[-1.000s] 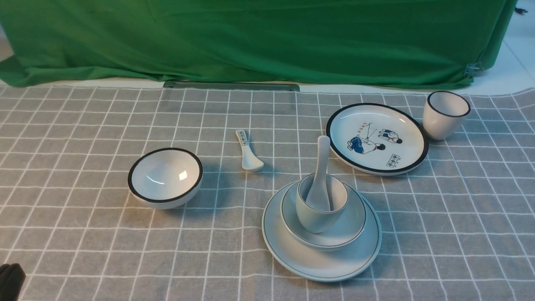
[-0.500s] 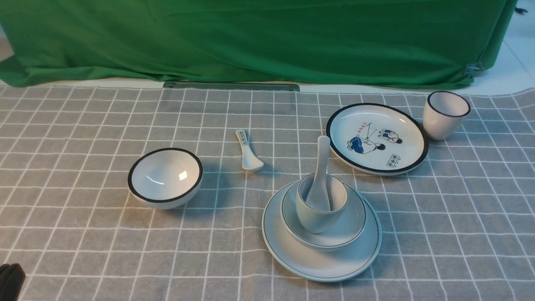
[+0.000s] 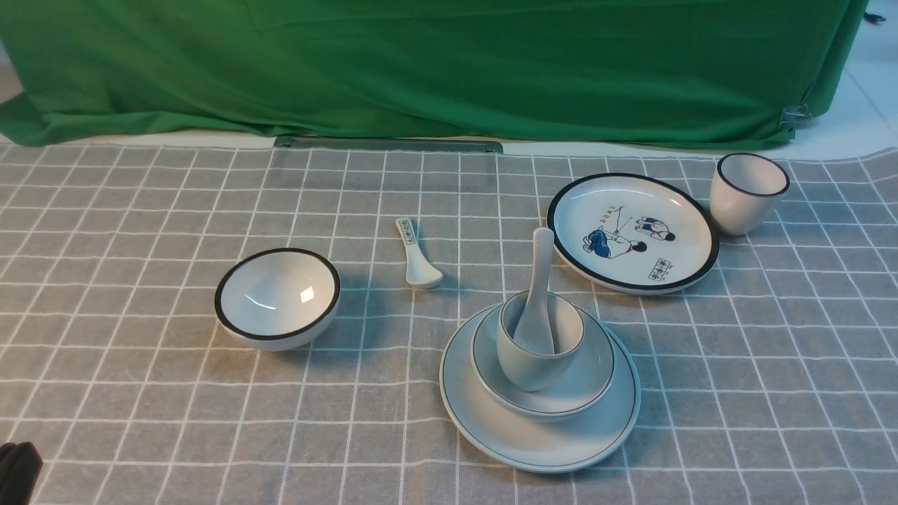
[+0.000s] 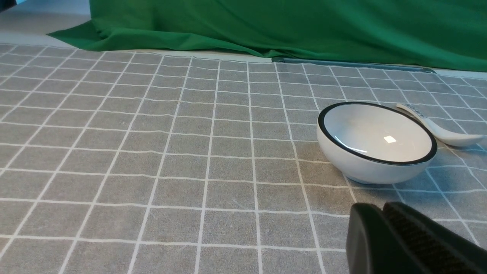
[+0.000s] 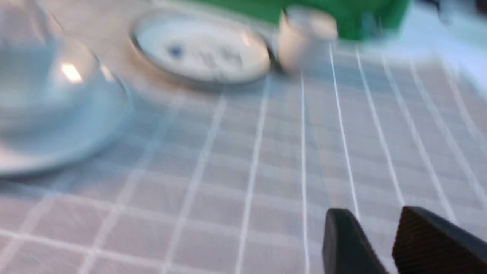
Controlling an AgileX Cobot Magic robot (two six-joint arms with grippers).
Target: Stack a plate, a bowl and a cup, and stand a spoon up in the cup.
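On the tabletop (image 3: 140,393) the plate (image 3: 540,442) carries the bowl (image 3: 586,393), the cup (image 3: 530,365) sits in the bowl, and the spoon (image 3: 539,294) stands in the cup, handle leaning away. The left pincer (image 4: 384,232) hangs near the black-rimmed bowl (image 4: 376,142), fingers pressed together, holding nothing. The right pincer (image 5: 374,236) hangs empty, fingers slightly parted.

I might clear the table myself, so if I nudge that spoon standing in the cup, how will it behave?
The spoon only leans on the rim of the cup, handle well above it, so a nudge would probably swing it round or tip it out. It looks like glossy glazed ceramic: likely slippery, stiff and chippable. The cup sits loose in the bowl, so it may slide too.
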